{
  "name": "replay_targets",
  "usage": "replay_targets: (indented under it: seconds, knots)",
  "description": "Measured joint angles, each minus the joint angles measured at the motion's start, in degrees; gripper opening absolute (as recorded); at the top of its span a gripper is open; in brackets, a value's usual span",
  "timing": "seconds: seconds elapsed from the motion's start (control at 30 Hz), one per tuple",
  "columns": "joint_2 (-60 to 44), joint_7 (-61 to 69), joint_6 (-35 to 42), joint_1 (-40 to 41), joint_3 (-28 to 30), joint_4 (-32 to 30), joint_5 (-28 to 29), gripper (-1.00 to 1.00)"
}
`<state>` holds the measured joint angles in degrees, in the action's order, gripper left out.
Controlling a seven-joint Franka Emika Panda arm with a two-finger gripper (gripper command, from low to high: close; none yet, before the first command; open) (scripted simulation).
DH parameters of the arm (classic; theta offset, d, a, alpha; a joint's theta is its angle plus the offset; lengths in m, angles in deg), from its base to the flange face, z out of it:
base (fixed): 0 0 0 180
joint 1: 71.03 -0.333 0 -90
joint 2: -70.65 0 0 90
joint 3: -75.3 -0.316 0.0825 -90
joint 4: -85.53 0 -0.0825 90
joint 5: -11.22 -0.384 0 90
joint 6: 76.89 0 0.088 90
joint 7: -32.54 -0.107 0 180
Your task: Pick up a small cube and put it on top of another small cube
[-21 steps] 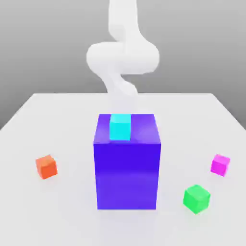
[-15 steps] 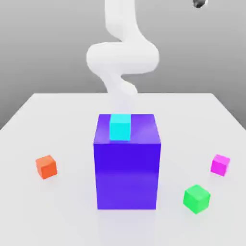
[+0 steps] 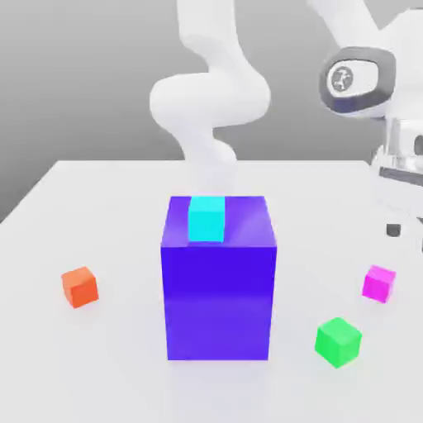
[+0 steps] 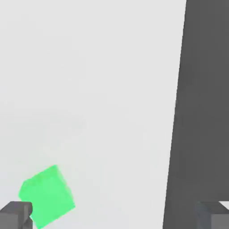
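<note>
**Arm enters at the exterior view's right; pincer spread wide and empty above the table**

Table (image 3: 91,206): white, flat, bears everything.

Blue-purple block (image 3: 219,301): by far the largest object, at scene centre. A small cyan cube (image 3: 206,219) sits on its top face, toward the front edge.

Arm (image 3: 211,91): white, rising behind the block; its wrist and hand occupy the upper part of the exterior view's right, at about 2 o'clock from the block.

Pincer (image 4: 114,214): two dark fingertips (image 4: 15,214) stand far apart in the hand view with nothing between them. Open, carrying nothing.

Green cube (image 3: 338,341): small, bright green, rotated on the table, at about 4 o'clock from the block. In the hand view it lies just beside one fingertip, on the table below it, not between the fingers.

Magenta cube (image 3: 378,282): small, bright magenta-pink, about the green one's size, resting on the table at 3 o'clock from the block and 1 o'clock from the green cube. It lies below the hand, apart from it.

Orange cube (image 3: 80,287): small, at 9 o'clock from the block.

Change: half a second ago only a dark tip showed at the upper edge; the wrist and hand have since come down into view. No cube has shifted.
</note>
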<state>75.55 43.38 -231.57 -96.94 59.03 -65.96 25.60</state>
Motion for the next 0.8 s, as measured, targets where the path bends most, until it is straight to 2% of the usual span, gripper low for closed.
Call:
replay_targets:
  seconds: [0.2,0.27,0.4,0.6,0.63,0.8]
  knots:
    - [-8.58,20.93,-6.56,-7.38,-6.0,-5.34,-5.56,0.0]
    - [-10.99,23.14,-8.48,-7.47,-6.61,-5.72,-5.44,0.0]
    - [-15.69,20.13,-12.01,-9.86,-3.29,-4.76,-0.59,0.0]
    - [-22.99,14.3,-17.4,-17.33,6.0,-3.1,7.26,0.0]
    - [-23.92,13.42,-18.04,-18.14,7.11,-2.9,8.47,-1.0]
    - [-23.92,13.37,-17.89,-18.14,7.1,-2.9,8.52,-1.0]
